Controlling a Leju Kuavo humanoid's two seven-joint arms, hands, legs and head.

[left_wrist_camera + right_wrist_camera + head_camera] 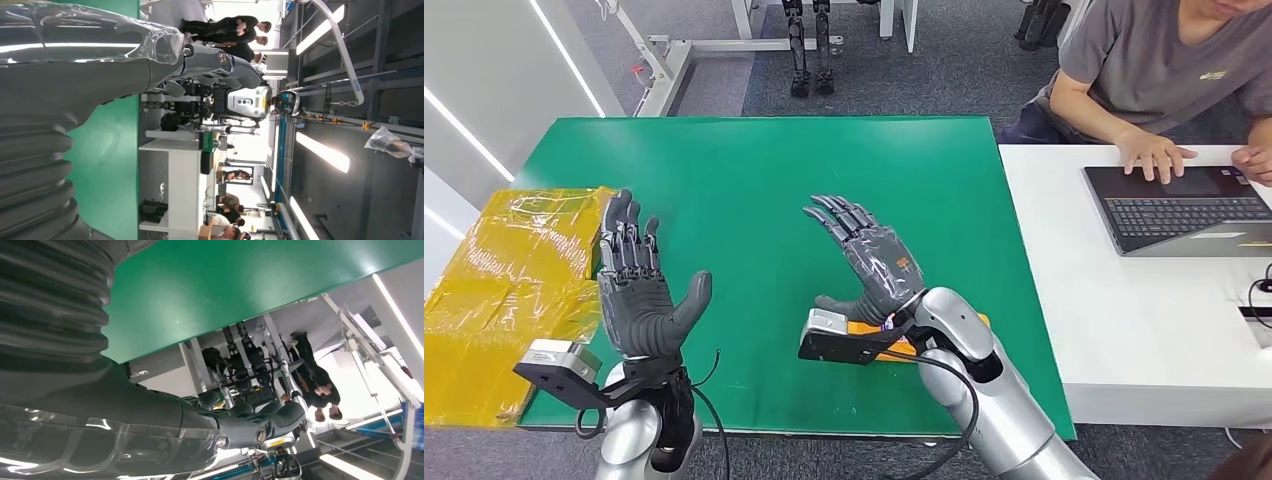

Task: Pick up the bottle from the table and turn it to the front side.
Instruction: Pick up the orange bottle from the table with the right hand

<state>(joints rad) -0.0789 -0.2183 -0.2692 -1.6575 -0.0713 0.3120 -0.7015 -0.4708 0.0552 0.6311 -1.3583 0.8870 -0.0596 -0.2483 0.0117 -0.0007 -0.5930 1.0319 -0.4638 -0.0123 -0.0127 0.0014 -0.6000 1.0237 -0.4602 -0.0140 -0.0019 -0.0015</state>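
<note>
Right hand: nearest the camera along with its silver forearm. It is raised over the near half of the green counter, fingers apart and holding nothing.
Green counter: the biggest surface, running from the robot's body out to the far floor. Both hands hang above it.
White counter: butts against the green one on the robot's right.
Yellow package: a film-wrapped block on the green counter's left end, just beside the left hand.
Person: seated at the far right with hands on a laptop, well apart from the robot's hands.
Left hand: upright near the left edge, fingers spread, thumb out, gripping nothing.
Bottle: probably the orange-yellow thing lying on the green counter near its front edge. The right wrist and its camera bracket mostly hide it, so its cap end and facing side cannot be told.
Relation for the move: the bottle appears to lie below and behind the right fingers, toward the robot. Its long axis seems to run across, left to right. The right hand is much nearer, so it would likely need to draw back and drop before closing.
</note>
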